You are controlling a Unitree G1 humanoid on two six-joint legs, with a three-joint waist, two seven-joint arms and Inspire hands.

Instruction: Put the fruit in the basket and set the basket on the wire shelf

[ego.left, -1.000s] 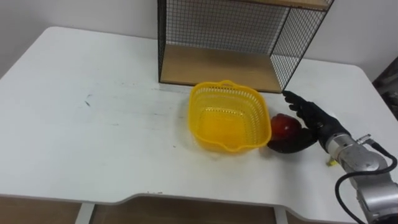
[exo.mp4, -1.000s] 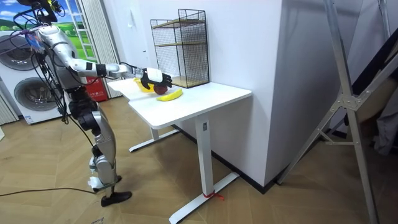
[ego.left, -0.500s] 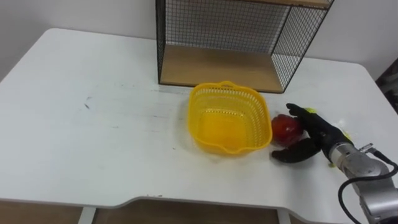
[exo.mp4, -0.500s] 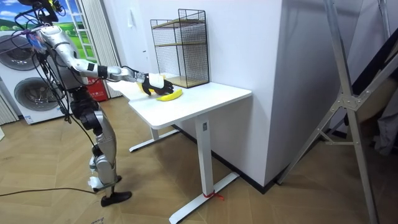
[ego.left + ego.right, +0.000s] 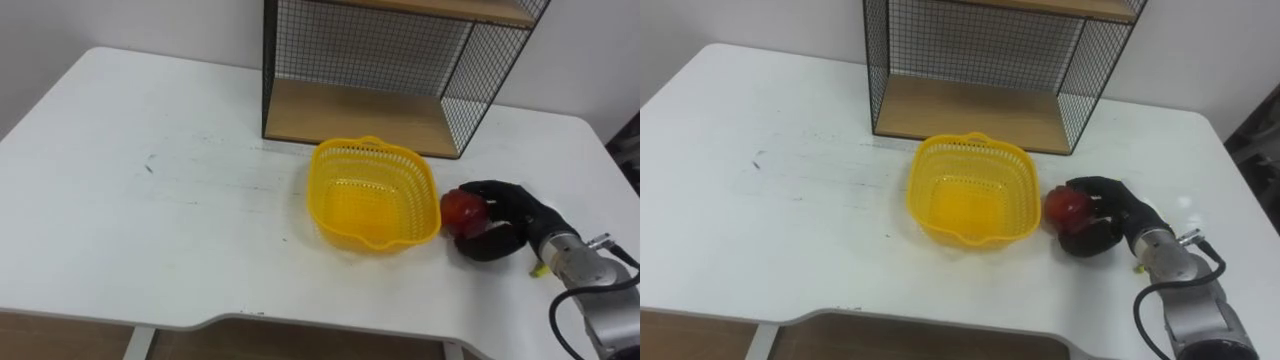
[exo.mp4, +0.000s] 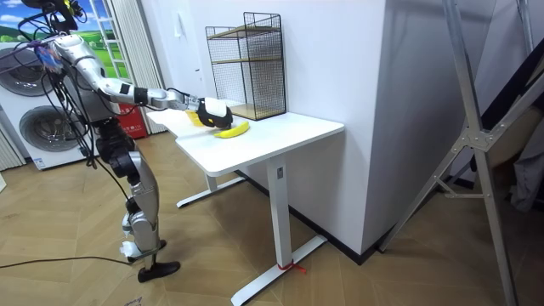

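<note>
A yellow plastic basket [image 5: 372, 147] stands empty on the white table [image 5: 150, 210], just in front of the wire shelf [image 5: 360, 115]. A red apple [image 5: 459, 207] rests on the table right beside the basket's right wall. My right hand [image 5: 515, 215] lies at the apple's right side, its fingers curled over the top and its thumb wrapped under the front. In the room view a banana [image 6: 231, 130] lies on the table close to that hand [image 6: 211, 110].
The wire shelf [image 5: 970, 50] has a black mesh back and sides, a wooden bottom board and a wooden upper board. The table's front edge runs close below the basket. A wide bare stretch of tabletop [image 5: 760, 170] lies to the left.
My right hand's fingers, straight beside the apple a second ago, have curled round it. The whole picture has shifted a little; the basket stays in place.
</note>
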